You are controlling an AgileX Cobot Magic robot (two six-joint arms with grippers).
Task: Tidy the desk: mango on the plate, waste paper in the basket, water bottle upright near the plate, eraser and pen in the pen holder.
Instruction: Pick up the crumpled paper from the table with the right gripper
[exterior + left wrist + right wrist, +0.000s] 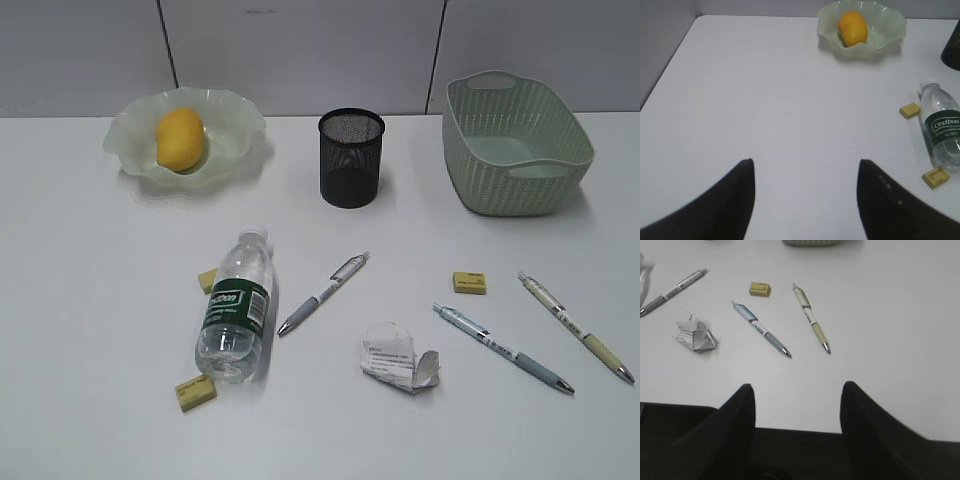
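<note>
**Desk state: mango placed, remaining items loose**

The mango (180,138) sits in the plate (235,122). The water bottle (238,304) lies on its side on the desk (90,300). Waste paper (398,358) lies below the pen holder (351,158); the basket (515,145) stands far right. Left gripper (805,172) and right gripper (796,395): jaws apart, holding nothing

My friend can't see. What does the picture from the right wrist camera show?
The open right end effector hovers over a white desk. Beyond it lie two pens, a yellow eraser, crumpled waste paper and a third pen at the left.
</note>
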